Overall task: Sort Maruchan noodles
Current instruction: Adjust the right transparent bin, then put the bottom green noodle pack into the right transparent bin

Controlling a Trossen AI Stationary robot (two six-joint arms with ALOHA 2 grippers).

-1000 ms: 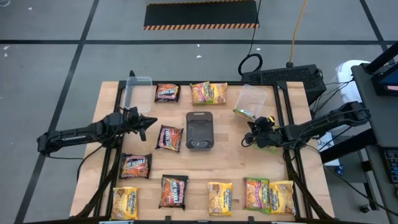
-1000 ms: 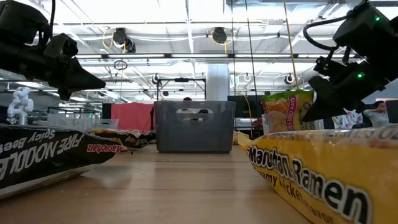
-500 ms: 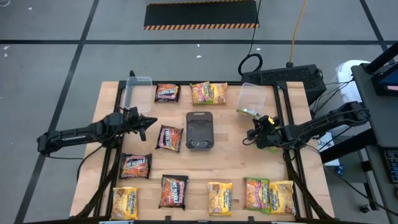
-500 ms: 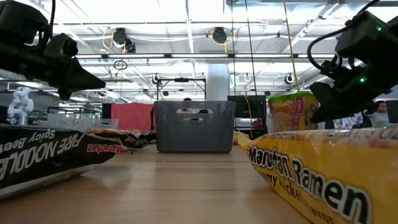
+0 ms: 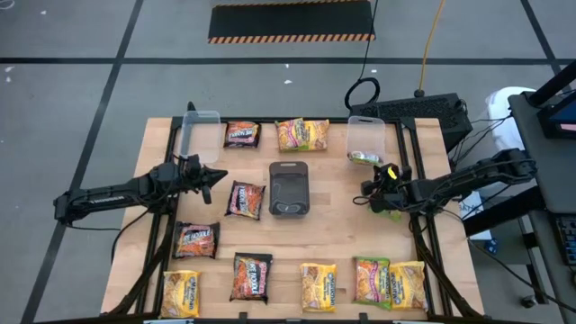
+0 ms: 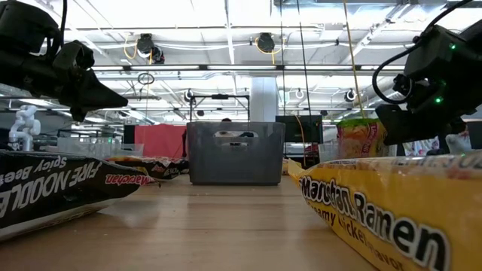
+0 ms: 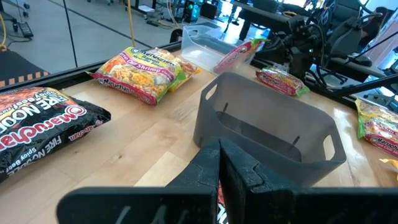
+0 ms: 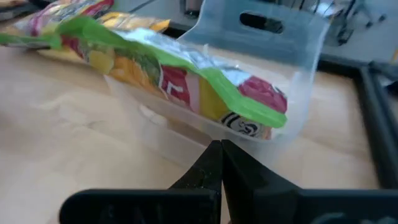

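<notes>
Crinkly flat noodle packet [image 8: 186,81] rests across clear tub [image 8: 273,37]; both arms' fingers closed, empty.

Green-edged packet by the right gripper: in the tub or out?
Partly in. The green-edged packet rests across the clear tub, one end sticking over its rim.

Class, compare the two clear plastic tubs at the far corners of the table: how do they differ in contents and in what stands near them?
The right clear tub holds a green-edged noodle packet leaning across its near rim; the left clear tub looks empty. The shut right gripper sits just in front of the right tub, while the shut left gripper is farther from the left tub. Both are transparent, rectangular and upright.
</notes>
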